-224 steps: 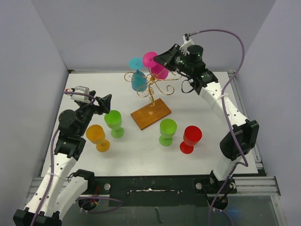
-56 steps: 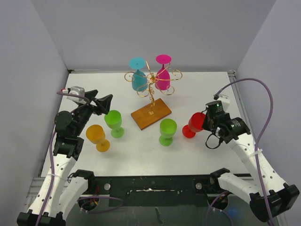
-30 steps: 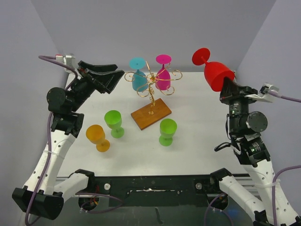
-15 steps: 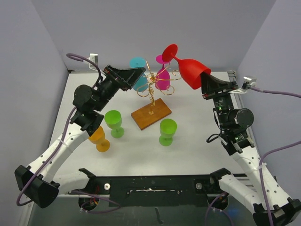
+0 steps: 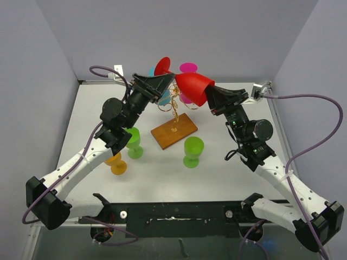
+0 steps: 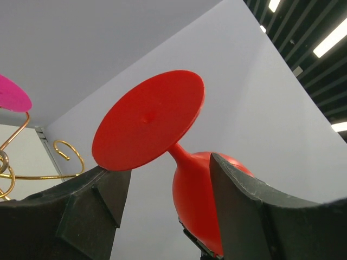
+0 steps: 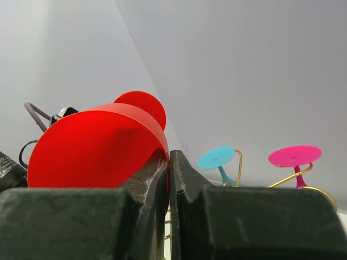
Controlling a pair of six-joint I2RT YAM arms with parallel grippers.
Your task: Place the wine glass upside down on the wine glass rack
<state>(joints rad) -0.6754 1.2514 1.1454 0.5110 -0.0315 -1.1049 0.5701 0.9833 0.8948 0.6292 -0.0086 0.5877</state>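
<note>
My right gripper (image 5: 209,96) is shut on the rim of a red wine glass (image 5: 191,87), held tilted in the air with its foot (image 5: 161,66) pointing left. The glass takes up much of the left half of the right wrist view (image 7: 97,143). My left gripper (image 5: 165,81) is open, its fingers either side of the glass's stem (image 6: 179,153) without touching it; the red foot (image 6: 149,119) sits above the left finger. The gold wire wine glass rack (image 5: 174,103) stands on its brown wooden base (image 5: 173,130) just behind and below, with a teal glass (image 7: 218,158) and a pink glass (image 5: 188,68) hanging upside down on it.
Two green glasses (image 5: 193,150) (image 5: 132,142) and an orange glass (image 5: 115,163) stand upright on the white table (image 5: 227,179) in front of the rack. Grey walls close in the back and both sides.
The right arm has swung the red glass left and higher, over the rack. The left arm has reached right, bringing its open fingers around the glass's stem.
</note>
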